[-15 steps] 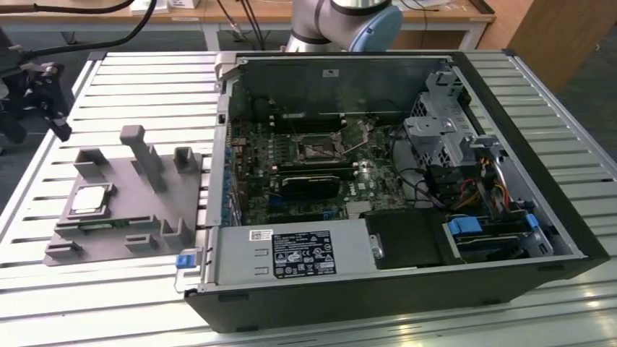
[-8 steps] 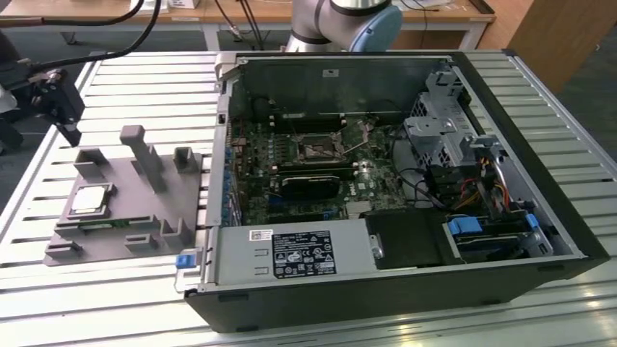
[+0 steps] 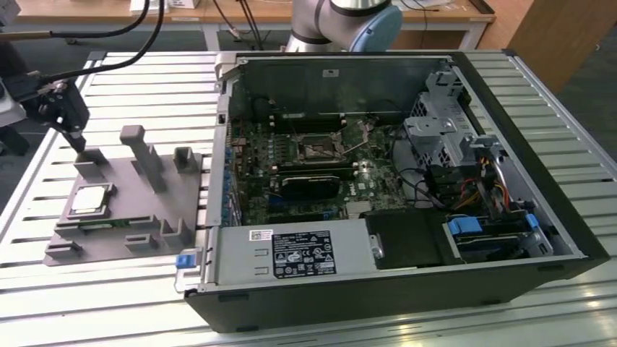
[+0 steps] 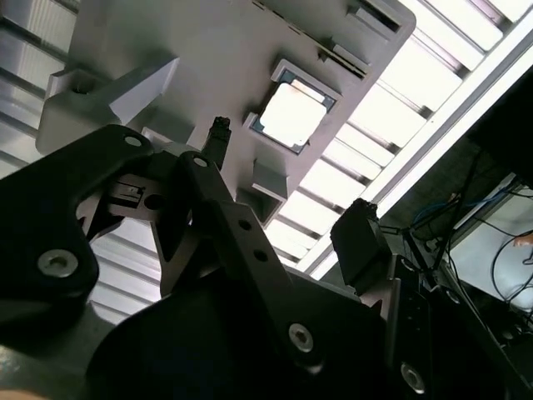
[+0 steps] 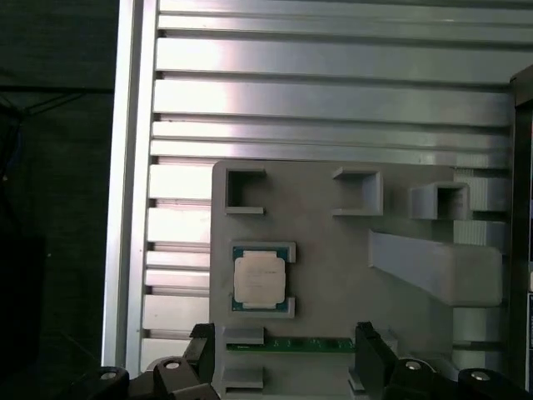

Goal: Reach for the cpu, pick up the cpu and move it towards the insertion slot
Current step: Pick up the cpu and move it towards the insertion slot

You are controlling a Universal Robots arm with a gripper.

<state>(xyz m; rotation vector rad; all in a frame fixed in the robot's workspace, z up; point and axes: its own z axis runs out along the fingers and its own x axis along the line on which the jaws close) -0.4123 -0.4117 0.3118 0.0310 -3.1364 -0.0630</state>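
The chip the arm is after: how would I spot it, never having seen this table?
Find the open computer case; beside it, on the exterior view's left, lies a grey plastic plate. The chip sits flat in a square recess of that plate. It is the one shiny silver square there, among dull grey blocks and a thin green strip.

In the exterior view we look down from high and well back at the open computer case (image 3: 386,300) in the centre, with the grey plate (image 3: 130,206) at nine o'clock. The first wrist view looks straight down on that plate from near. The second wrist view sees it aslant. All three share the plate and its chip (image 3: 89,199).
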